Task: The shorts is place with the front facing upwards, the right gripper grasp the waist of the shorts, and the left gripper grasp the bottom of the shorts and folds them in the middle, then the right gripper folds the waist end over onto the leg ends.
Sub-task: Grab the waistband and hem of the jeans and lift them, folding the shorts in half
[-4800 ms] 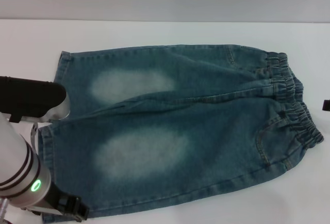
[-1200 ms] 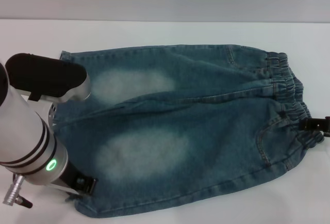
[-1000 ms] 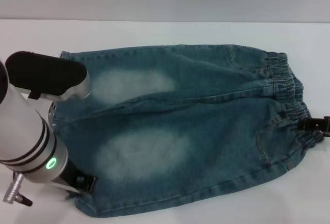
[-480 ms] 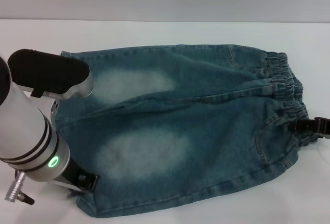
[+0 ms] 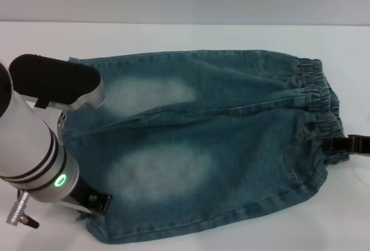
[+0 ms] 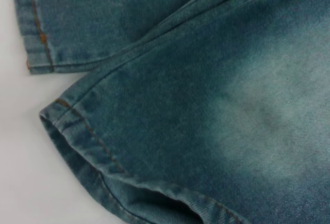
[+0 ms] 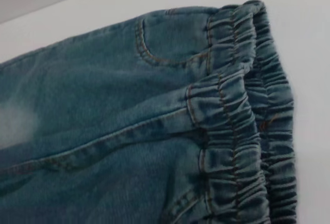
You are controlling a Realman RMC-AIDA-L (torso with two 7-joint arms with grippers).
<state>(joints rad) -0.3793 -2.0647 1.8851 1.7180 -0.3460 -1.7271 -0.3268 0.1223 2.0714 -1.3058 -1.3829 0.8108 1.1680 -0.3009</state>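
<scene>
Blue denim shorts [image 5: 208, 147] with two pale faded patches are spread front side up on a white table [image 5: 173, 37]. In the head view, the gathered elastic waist [image 5: 324, 109] is seen at the right end of the shorts and the hemmed bottom [image 5: 72, 141] at the left end.

The left gripper [image 5: 92, 202], on a silver-white arm with black bands and a green glowing ring, is placed at the near left corner of the shorts, right at the hem of the nearer leg. Its fingers are nearly together, pinching the hem. In the left wrist view, the stitched hem [image 6: 77, 126] of one leg is shown slightly raised and curled, with the other leg's hem beside it and white table beyond.

The right gripper [image 5: 347, 145] is seen at the right edge of the head view as a black claw touching the near end of the waist. Its fingers cannot be judged as apart or clamped. In the right wrist view, the ruched waistband [image 7: 242, 121] and a stitched pocket curve [image 7: 154, 48] are shown close up.
</scene>
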